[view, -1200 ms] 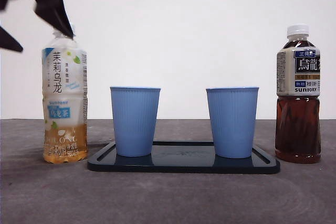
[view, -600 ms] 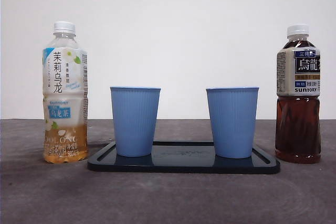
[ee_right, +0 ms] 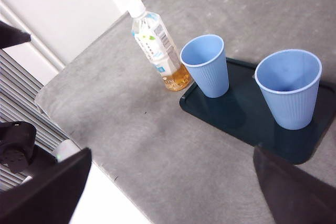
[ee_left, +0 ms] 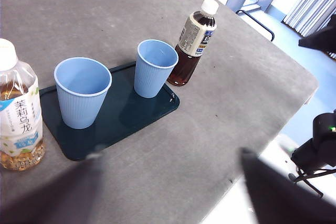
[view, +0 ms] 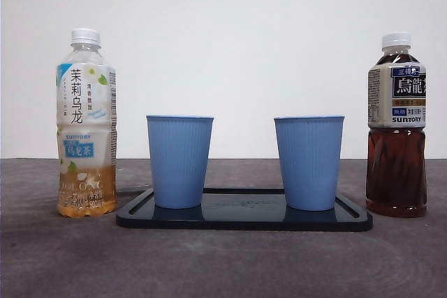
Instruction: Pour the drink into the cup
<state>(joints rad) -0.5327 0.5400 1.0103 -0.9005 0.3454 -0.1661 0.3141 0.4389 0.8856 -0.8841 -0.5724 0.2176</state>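
2 blue cups (view: 179, 162) (view: 309, 162) stand upright on a dark tray (view: 244, 218), capped bottles (view: 86, 123) (view: 397, 125) flanking it. Both pincers (ee_left: 173, 192) (ee_right: 168, 182) hang high above the surface (view: 223, 263), spread and holding nothing.

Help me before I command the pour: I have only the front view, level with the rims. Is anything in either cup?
Observer: No. The left wrist view looks down into the first cup, next to the pale tea bottle, and the second cup, next to the dark tea bottle. Both show bare blue bottoms.
Operator: Where are the arms? I see none.
Observer: Both are high above the table. The left gripper is open and holds nothing.
Operator: And the right?
Observer: The right gripper is open too, looking down on the tray.
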